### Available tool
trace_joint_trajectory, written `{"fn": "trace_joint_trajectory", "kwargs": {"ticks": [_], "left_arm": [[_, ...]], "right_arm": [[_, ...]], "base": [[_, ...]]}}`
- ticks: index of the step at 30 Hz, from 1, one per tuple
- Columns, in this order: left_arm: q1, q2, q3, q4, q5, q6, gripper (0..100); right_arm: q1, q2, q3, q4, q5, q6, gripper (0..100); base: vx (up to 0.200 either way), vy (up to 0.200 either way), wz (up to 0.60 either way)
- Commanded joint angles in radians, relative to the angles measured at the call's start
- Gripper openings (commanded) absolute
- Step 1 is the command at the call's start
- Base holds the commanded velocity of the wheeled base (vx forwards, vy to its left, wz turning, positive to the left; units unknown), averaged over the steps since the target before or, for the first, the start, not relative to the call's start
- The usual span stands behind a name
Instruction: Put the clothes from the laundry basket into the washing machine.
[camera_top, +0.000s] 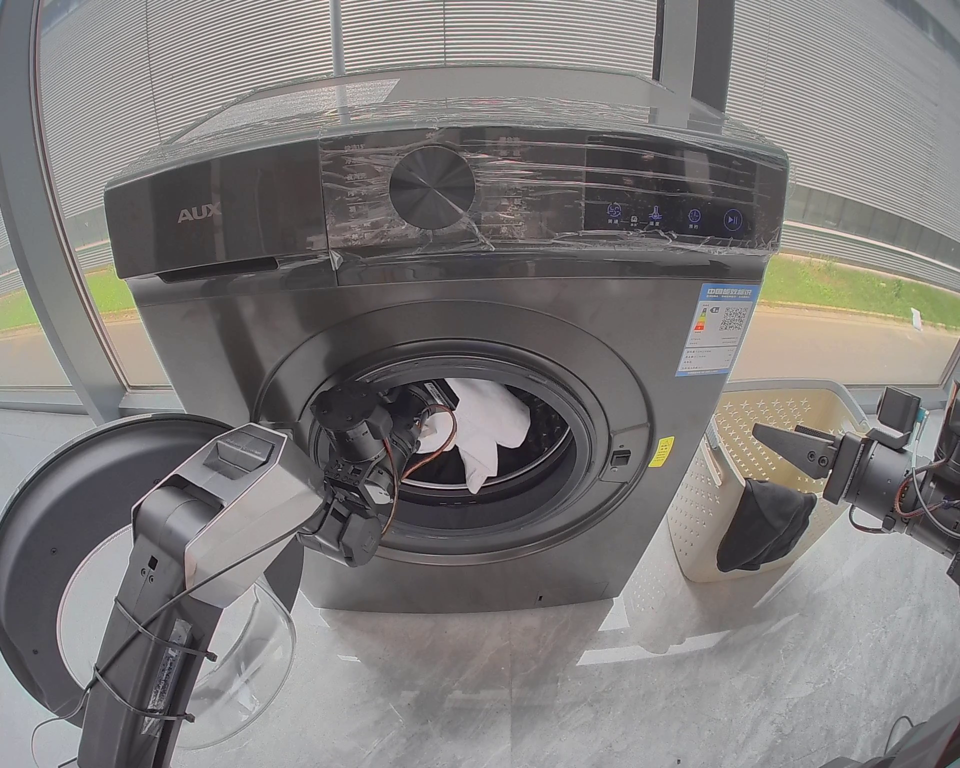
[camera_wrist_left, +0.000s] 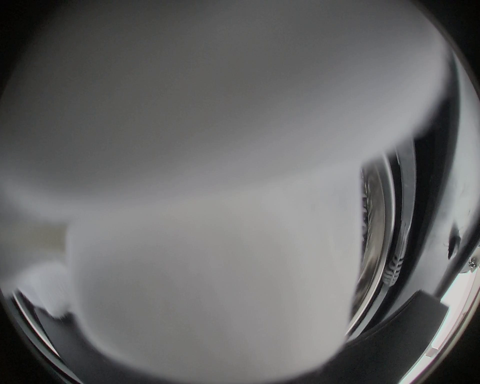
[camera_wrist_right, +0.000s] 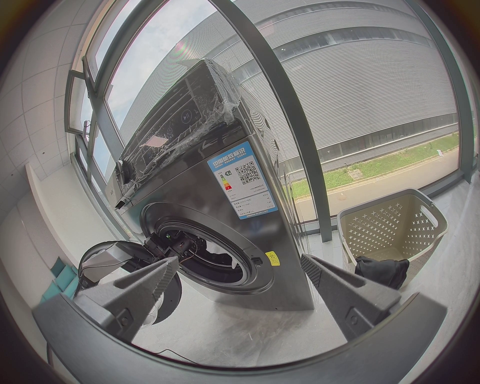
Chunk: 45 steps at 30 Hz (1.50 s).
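Note:
The grey washing machine stands with its round door swung open to the left. My left gripper is inside the drum opening, its fingers buried in a white cloth that hangs from it above the drum floor. That white cloth drapes over the left wrist camera, beside the drum's metal rim. To the machine's right stands a beige laundry basket with a black garment draped over its front rim. My right gripper hovers open above the basket, apart from the garment.
The right wrist view takes in the machine, the basket and the black garment from the side, past my open right gripper. Glass walls stand close behind the machine. Bare grey floor lies in front.

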Motion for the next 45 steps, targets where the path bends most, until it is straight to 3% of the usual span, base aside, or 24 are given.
{"fn": "trace_joint_trajectory", "kwargs": {"ticks": [1,17,18,23,31,37,40,45], "left_arm": [[0.001,0.025,-0.041,-0.006,-0.002,-0.001,0],[-0.037,0.061,-0.039,0.0,-0.006,0.001,0],[-0.039,0.06,-0.038,-0.002,-0.008,0.001,100],[-0.043,0.054,-0.041,-0.008,-0.054,0.004,100],[-0.045,0.049,-0.026,-0.006,-0.078,0.025,100],[-0.042,0.031,0.011,0.003,-0.16,0.033,100],[-0.028,0.052,-0.013,0.027,-0.158,0.035,100],[-0.043,-0.026,0.18,0.112,-0.158,0.045,100]], "right_arm": [[0.0,0.01,0.0,0.0,0.001,0.0,100],[0.0,0.012,0.0,0.0,0.001,0.0,100],[0.0,0.012,0.0,0.0,0.001,-0.001,100],[0.0,0.012,0.0,0.0,0.001,0.0,100],[0.0,0.009,0.0,0.0,0.001,0.0,100],[0.0,0.009,0.0,0.0,0.001,-0.001,100],[0.0,0.009,0.0,0.0,0.001,-0.001,100],[0.0,0.009,0.0,0.0,0.001,0.0,100]], "base": [[0.0,0.0,0.0],[0.0,0.0,0.0],[0.0,0.0,0.0],[0.0,0.0,0.0],[0.0,0.0,0.0],[0.0,0.0,0.0],[0.0,0.0,0.0],[0.0,0.0,0.0]]}}
